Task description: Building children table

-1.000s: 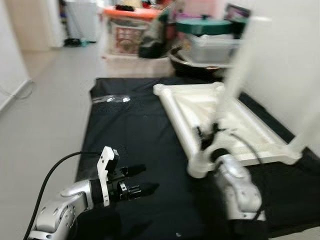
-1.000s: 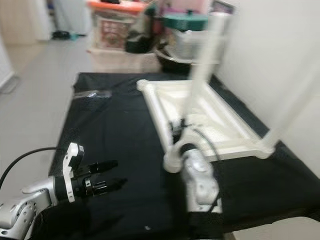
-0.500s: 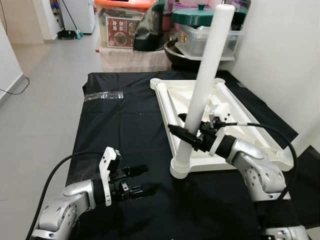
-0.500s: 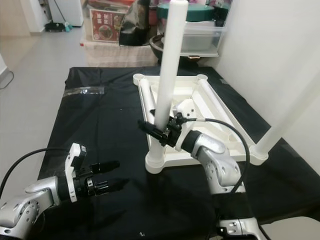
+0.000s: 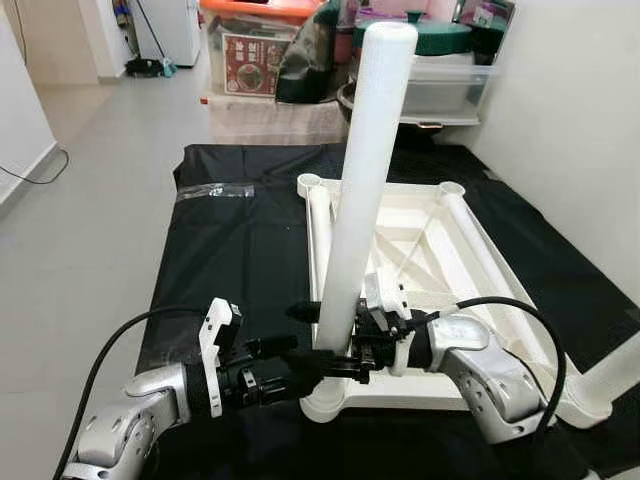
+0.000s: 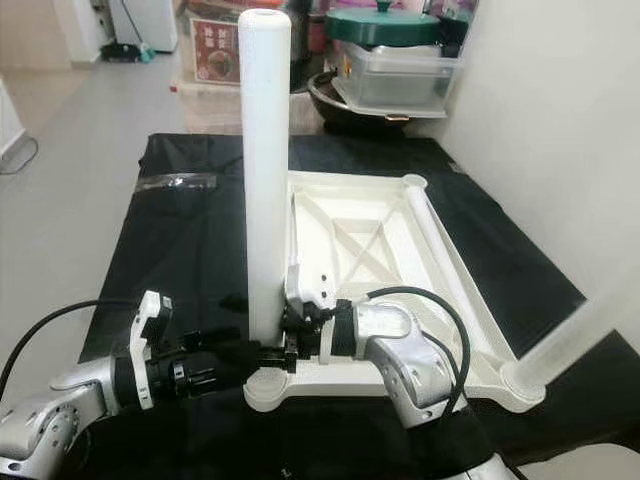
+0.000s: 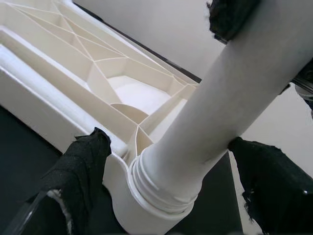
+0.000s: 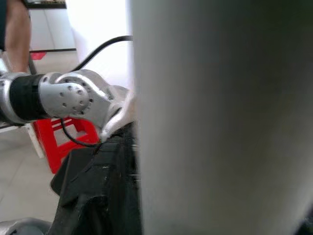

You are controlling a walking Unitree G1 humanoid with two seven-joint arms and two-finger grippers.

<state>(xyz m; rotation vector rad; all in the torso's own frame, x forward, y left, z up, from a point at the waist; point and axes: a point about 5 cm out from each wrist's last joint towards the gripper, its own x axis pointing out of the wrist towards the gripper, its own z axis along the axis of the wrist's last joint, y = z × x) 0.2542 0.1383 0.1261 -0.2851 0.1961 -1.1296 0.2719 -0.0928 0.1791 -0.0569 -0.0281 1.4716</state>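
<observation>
While the white tabletop [image 5: 420, 250] lies upside down on the black sheet [image 5: 240, 260], a white leg [image 5: 362, 180] stands upright in its near-left corner socket; right gripper [image 5: 335, 340] has jaws clamped around it low down, left gripper [image 5: 285, 365] open just short of the base

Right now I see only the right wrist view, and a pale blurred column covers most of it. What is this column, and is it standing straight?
Observer: It is the white leg, upright in the near left corner socket of the upturned table top.
Operator: Where is the right gripper on it?
Observer: The right gripper is low on the leg, just above the socket, one finger on each side.
Operator: And the left gripper?
Observer: The left gripper is open, its fingertips just short of the leg's base.
</observation>
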